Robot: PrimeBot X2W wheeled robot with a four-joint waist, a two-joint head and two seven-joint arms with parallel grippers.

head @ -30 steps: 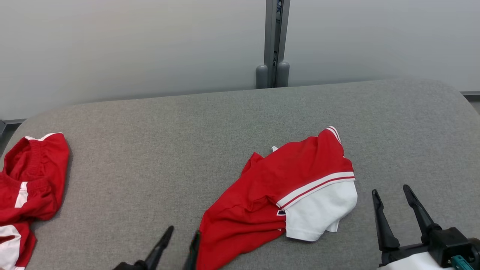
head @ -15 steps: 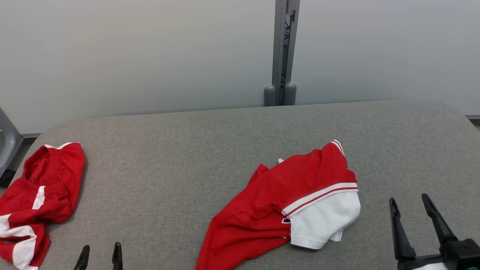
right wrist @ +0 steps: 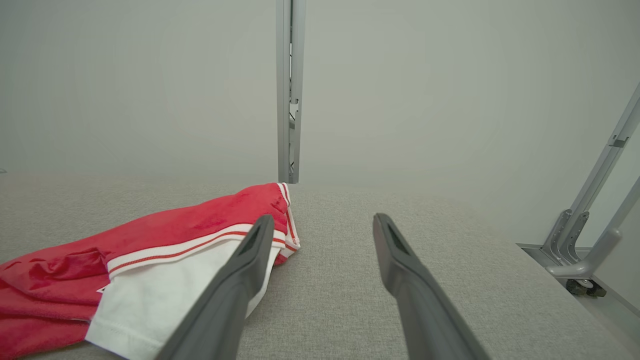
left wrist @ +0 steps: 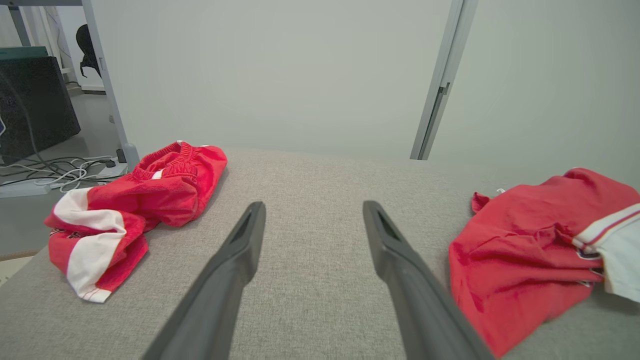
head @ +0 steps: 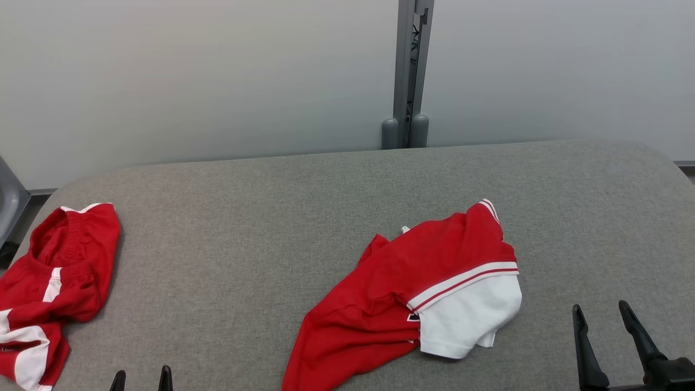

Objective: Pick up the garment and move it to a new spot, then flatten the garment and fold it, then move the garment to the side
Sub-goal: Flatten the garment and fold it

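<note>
Surface: the worktop [head: 244, 228] is covered in grey woven fabric and has rounded far corners. The covering lies flat and even where it is bare.

Task item: the garment [head: 402, 293], red with a white section and a red-and-white striped band, lies crumpled right of centre on the worktop and reaches its near edge. It is neither flattened nor folded.

Other item: a second red garment [head: 54, 271] with white panels (an elastic waistband is visible) is bunched at the worktop's left end, well apart from the first.

Left end effector [head: 142, 379]: fingers spread wide, holding nothing, over bare fabric between the two garments and touching neither.

Right end effector [head: 600, 309]: fingers spread wide, holding nothing, near the garment's white end but apart from it.

Room: pale grey wall panels [head: 190, 81] stand directly behind the worktop, joined by an upright metal post [head: 408, 70]. The left wrist view shows loose cables [left wrist: 50, 170] on the floor and a dark cabinet [left wrist: 35, 100]. The right wrist view shows a slanted metal frame leg [right wrist: 585, 240] past the worktop's right end.
</note>
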